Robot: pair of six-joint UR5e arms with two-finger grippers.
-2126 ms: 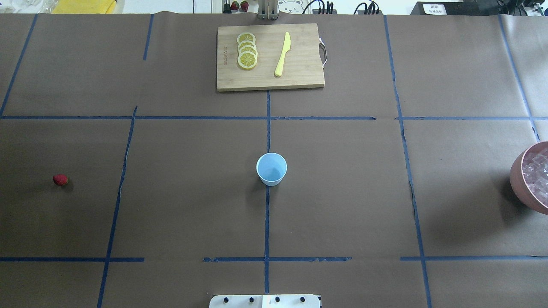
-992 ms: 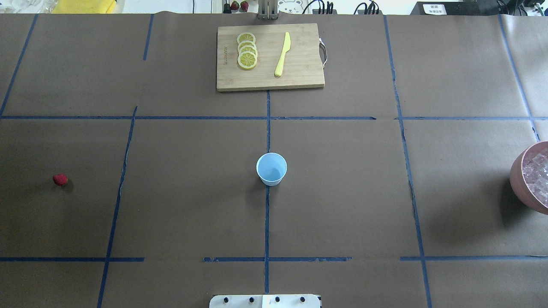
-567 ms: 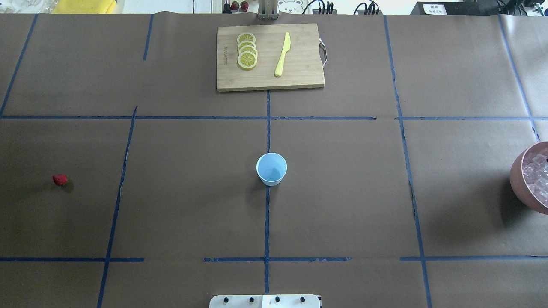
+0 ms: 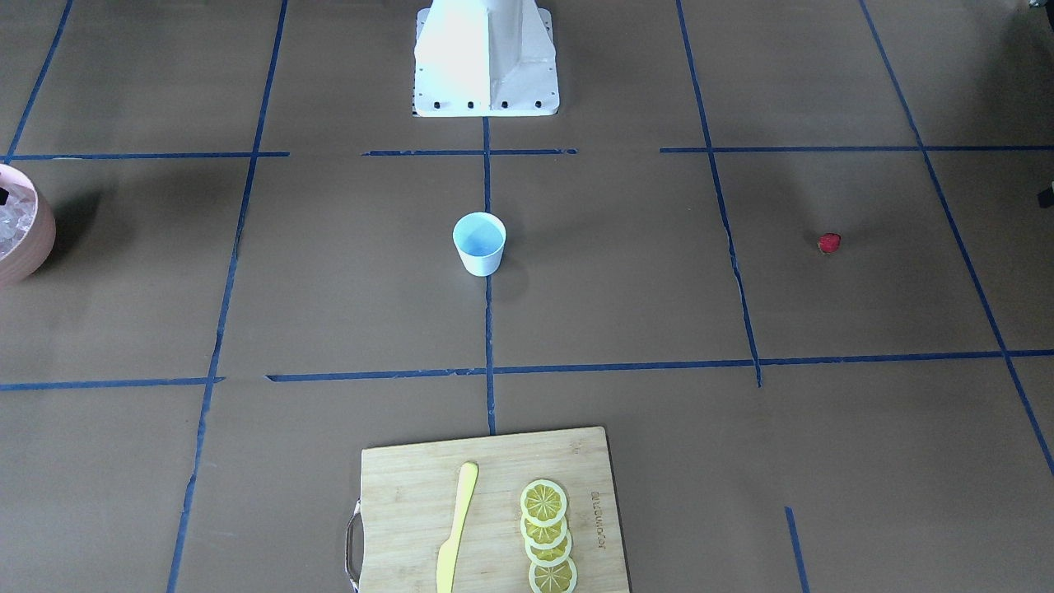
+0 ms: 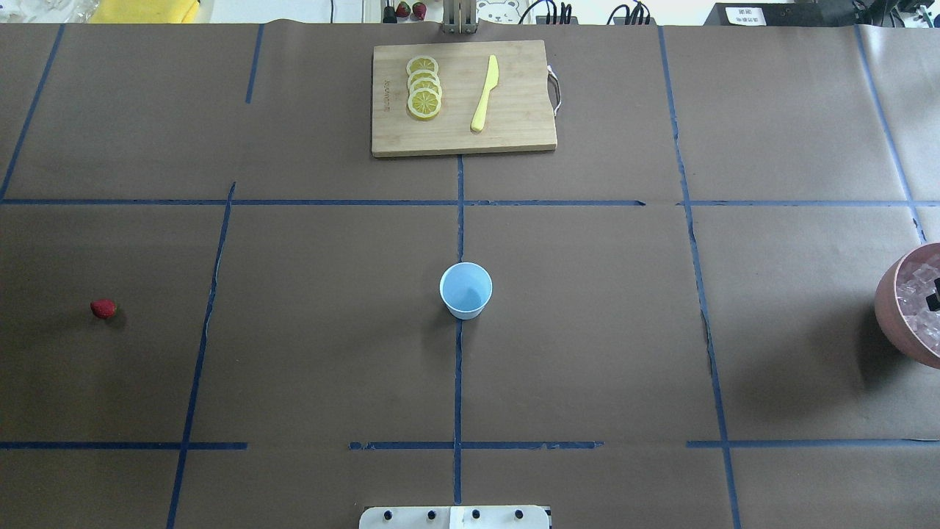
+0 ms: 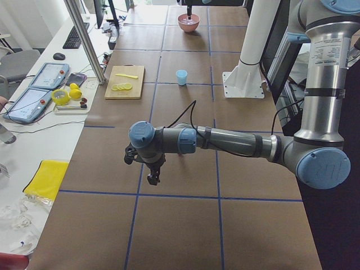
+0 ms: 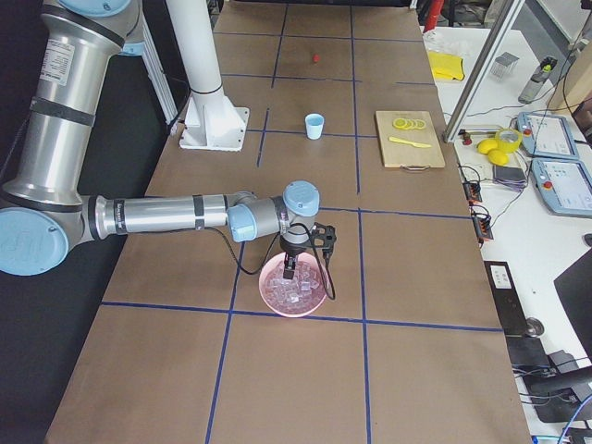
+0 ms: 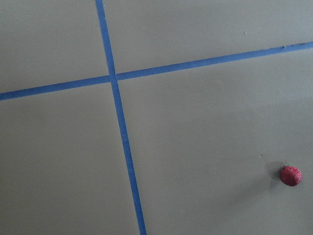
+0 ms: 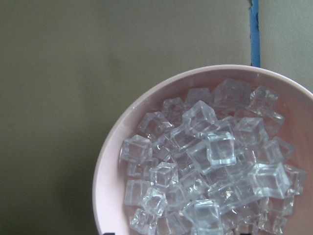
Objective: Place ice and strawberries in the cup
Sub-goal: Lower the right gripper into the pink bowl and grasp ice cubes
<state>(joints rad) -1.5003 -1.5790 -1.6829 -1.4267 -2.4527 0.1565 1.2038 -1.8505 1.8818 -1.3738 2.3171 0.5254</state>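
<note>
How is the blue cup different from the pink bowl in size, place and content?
The cup is small and tapered; the bowl is wider and rounded. The cup is empty; the bowl is heaped with ice. The cup stands in the middle of the table; the bowl near its end. Both stand upright, mouths open.

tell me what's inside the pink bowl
The pink bowl holds a heap of clear ice cubes, stacked more than one layer deep. Nothing else shows among them. The cubes cover the bowl's floor and anything lying under the pile.
</note>
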